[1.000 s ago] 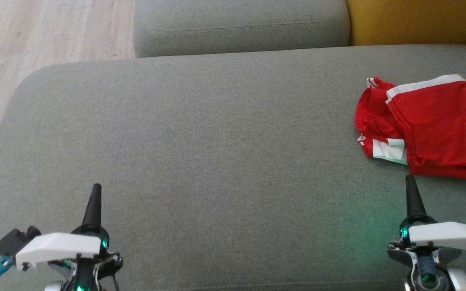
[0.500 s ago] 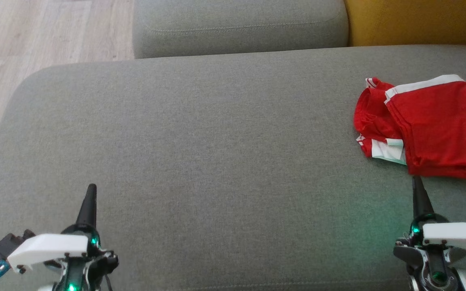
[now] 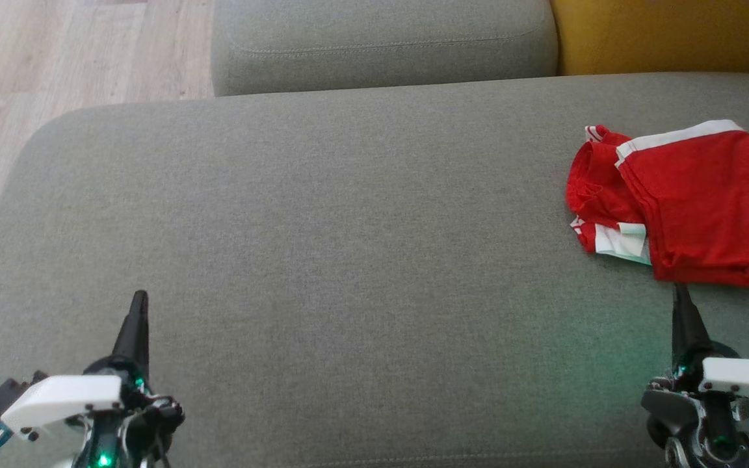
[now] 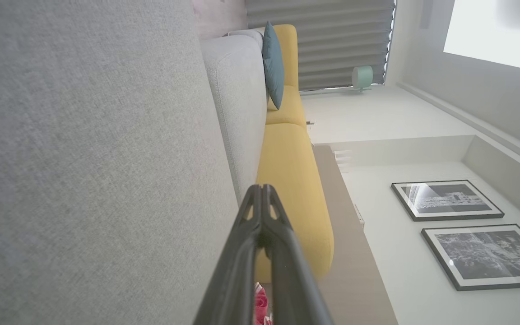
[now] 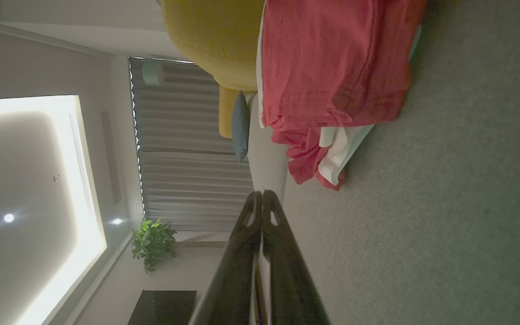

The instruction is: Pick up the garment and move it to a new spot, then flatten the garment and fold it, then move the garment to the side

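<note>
the folded red garment (image 3: pixel 693 208) with white trim lies on the right of the grey sofa seat (image 3: pixel 348 227). the left gripper (image 3: pixel 138 300) and right gripper (image 3: pixel 680 299) are both closed and empty, the right one just near the garment's near edge.

We saw a red garment (image 3: pixel 706 208) with white bands lying on the plain grey-green sofa seat (image 3: pixel 348 227). Far right sat a mustard-yellow cushion (image 3: pixel 660 32); far left, pale wood-grain floor (image 3: pixel 56 58). The left gripper (image 3: pixel 139 296) and right gripper (image 3: pixel 678 290) were black, white-shelled, glowing green.
</note>
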You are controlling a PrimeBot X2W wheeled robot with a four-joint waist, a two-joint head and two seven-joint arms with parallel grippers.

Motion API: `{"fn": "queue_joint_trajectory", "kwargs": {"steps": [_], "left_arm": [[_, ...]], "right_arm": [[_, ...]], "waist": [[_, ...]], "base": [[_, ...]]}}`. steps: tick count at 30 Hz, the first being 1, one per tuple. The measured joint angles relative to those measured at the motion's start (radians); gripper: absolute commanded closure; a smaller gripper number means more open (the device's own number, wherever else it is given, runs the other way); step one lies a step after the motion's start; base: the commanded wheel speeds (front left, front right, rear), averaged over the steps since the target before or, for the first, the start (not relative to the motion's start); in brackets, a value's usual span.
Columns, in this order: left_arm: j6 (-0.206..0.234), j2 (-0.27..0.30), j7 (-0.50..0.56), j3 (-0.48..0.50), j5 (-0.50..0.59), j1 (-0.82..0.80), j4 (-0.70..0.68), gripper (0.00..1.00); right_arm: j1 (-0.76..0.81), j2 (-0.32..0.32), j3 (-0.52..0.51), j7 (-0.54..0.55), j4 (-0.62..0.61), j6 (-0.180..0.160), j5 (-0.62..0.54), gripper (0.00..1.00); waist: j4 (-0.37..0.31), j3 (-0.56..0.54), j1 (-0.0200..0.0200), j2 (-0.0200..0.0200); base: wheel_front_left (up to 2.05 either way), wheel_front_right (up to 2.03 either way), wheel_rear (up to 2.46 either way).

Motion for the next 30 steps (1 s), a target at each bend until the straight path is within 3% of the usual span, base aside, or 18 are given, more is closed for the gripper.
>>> {"fn": "queue_joint_trajectory", "kwargs": {"steps": [11, 30], "left_arm": [[-0.009, 0.0, 0.029, 0.016, -0.104, -0.018, 0.008, 1.0], [-0.009, 0.0, 0.034, 0.02, -0.103, -0.018, 0.009, 1.0]], "right_arm": [[-0.018, 0.0, -0.027, 0.027, -0.002, 0.0, 0.111, 1.0], [-0.018, 0.0, -0.031, 0.029, -0.002, 0.0, 0.11, 1.0]], "waist": [[-0.002, -0.002, 0.0, 0.0], [-0.002, -0.002, 0.0, 0.0]], "base": [[0.0, 0.0, 0.0], [0.0, 0.0, 0.0]]}}
